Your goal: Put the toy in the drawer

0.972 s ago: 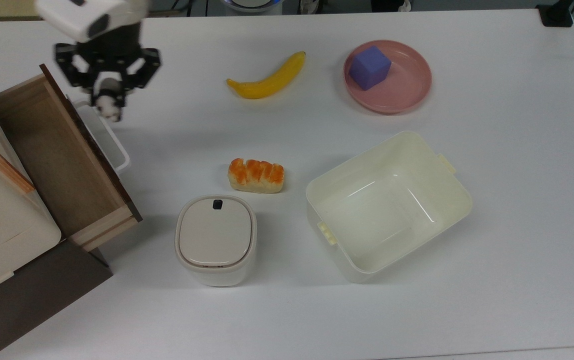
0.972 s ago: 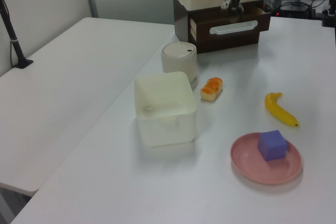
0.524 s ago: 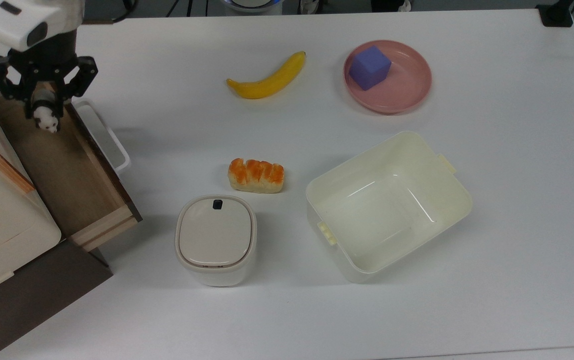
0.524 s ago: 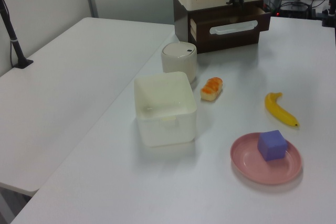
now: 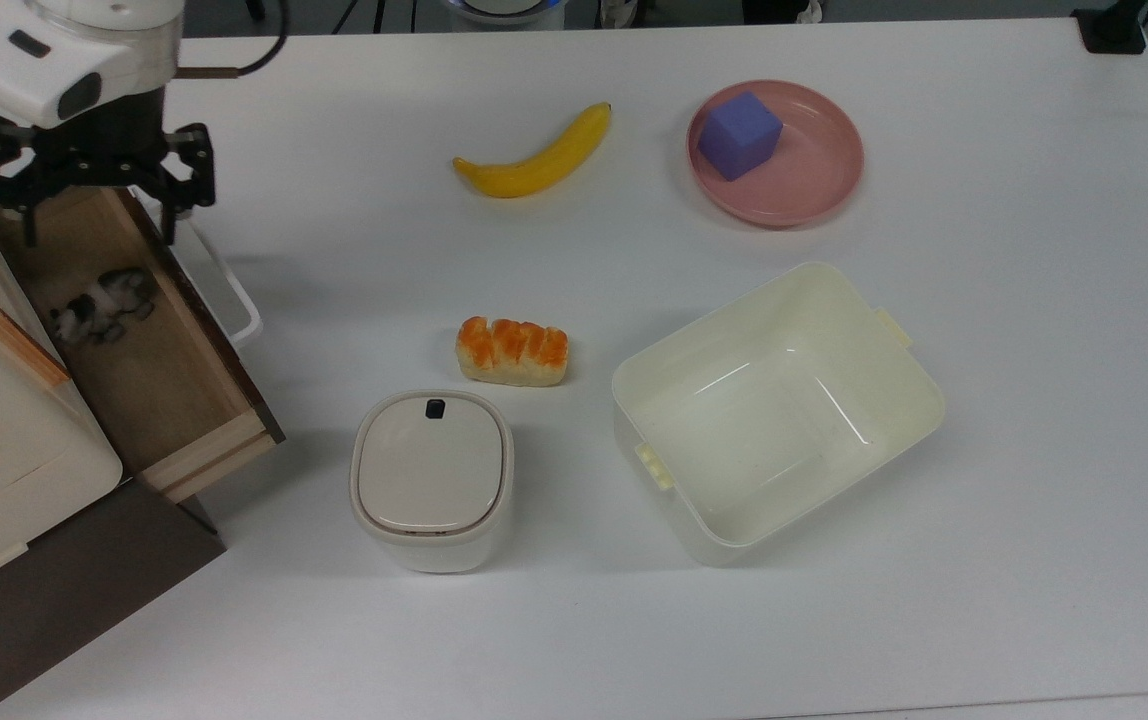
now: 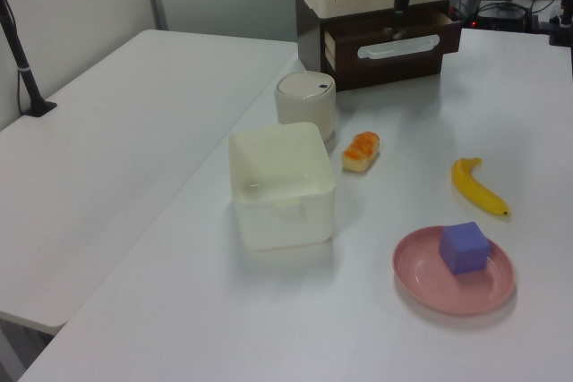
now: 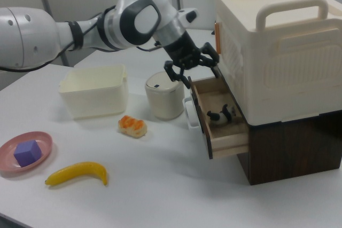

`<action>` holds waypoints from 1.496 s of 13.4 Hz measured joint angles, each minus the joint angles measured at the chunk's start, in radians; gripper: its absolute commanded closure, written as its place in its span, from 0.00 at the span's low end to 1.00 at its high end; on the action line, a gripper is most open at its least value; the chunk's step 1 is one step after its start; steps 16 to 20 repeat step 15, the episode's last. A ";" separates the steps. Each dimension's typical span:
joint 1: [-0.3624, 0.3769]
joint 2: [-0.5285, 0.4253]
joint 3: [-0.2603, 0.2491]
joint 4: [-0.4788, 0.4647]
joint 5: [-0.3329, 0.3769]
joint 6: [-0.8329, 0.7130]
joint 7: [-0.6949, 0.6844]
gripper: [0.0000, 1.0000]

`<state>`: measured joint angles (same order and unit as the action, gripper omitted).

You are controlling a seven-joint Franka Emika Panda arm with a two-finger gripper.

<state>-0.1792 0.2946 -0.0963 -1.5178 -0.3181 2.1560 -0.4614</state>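
Banana (image 7: 78, 173): yellow, lying on the white surface (image 7: 160, 185) at the front of the right view, close to the camera.
Plate (image 7: 25, 152): pink, at the right view's left, with a purple cube (image 7: 26, 152) sitting in it.
Bread (image 7: 132, 126): small loaf with an orange top, a bit farther back, between the banana and the bin.
Bin (image 7: 165, 95): white, with its lid on, just beside the drawer's front.
Tub (image 7: 94, 91): cream plastic box, open at the top, at the right view's left of the bin.
Drawer (image 7: 227, 132): light wood with a dark brown front, pulled out from under the big cream box (image 7: 278, 46) (the one with handles on top).
Toy (image 5: 102, 303): a little black-and-white panda, lying on the drawer floor inside the drawer (image 5: 134, 330); nothing is touching it. In the right view the toy (image 7: 222, 115) sits in about the middle of the drawer.
Tool (image 5: 94, 190): black, with its two fingers spread wide apart and holding nothing. It hangs above the far end of the drawer in the top view, above the toy and well apart from it.
Tool in the right view (image 7: 193, 72): hangs just over the drawer's back corner, next to the big cream box.
Arm (image 7: 80, 30): white and grey, reaching in from the right view's left.
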 measured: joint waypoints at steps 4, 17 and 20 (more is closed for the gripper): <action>0.079 -0.024 0.096 -0.002 0.005 -0.153 0.325 0.00; 0.204 -0.211 0.155 -0.012 0.226 -0.535 0.523 0.00; 0.204 -0.211 0.155 -0.012 0.226 -0.535 0.523 0.00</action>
